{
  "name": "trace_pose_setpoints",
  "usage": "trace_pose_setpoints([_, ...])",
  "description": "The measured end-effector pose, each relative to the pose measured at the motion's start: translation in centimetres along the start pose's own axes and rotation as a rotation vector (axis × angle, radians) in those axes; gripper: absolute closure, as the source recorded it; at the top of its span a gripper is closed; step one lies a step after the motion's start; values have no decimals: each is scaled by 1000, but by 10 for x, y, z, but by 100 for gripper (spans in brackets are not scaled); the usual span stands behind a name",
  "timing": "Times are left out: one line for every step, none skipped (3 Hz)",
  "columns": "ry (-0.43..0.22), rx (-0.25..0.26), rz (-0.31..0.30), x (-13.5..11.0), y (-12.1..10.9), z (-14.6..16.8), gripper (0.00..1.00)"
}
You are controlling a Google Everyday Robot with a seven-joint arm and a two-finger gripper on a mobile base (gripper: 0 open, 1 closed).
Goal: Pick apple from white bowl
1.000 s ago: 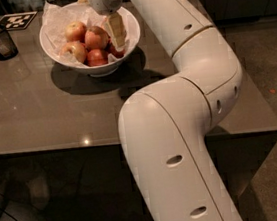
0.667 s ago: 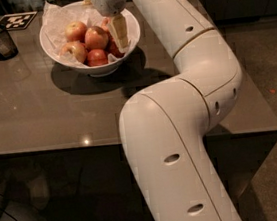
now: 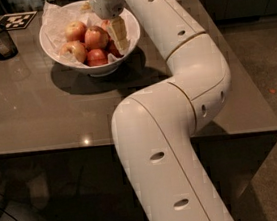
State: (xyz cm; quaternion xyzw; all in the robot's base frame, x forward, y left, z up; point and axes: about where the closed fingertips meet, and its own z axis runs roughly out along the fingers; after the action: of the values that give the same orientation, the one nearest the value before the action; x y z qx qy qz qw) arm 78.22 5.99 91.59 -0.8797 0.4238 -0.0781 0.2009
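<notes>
The white bowl (image 3: 55, 47) stands at the back of the dark table, lined with crinkled white paper and holding several apples. The apple (image 3: 96, 38), pale orange with a pink-red blush and a dark stem dimple, lies in the middle of the bowl. Redder apples lie around it, one at the front (image 3: 97, 57) and one at the right. My gripper (image 3: 118, 33) reaches down from the white arm into the right side of the bowl, just right of the apple. Its far side is hidden behind the wrist.
A dark cup with a utensil (image 3: 0, 40) and a black-and-white marker tag (image 3: 16, 20) sit at the table's (image 3: 39, 119) back left. My arm's elbow (image 3: 199, 75) hangs over the table's right part. The table's front edge runs near the lower third.
My gripper has stayed at the right side of the bowl, shifting only slightly. The apples have not moved.
</notes>
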Motion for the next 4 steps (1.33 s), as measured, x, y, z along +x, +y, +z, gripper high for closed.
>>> trace_pose_setpoints([0,0,0,0,0,0,0])
trace_pose_setpoints([0,0,0,0,0,0,19])
trace_pose_setpoints([0,0,0,0,0,0,41])
trace_pose_setpoints([0,0,0,0,0,0,64])
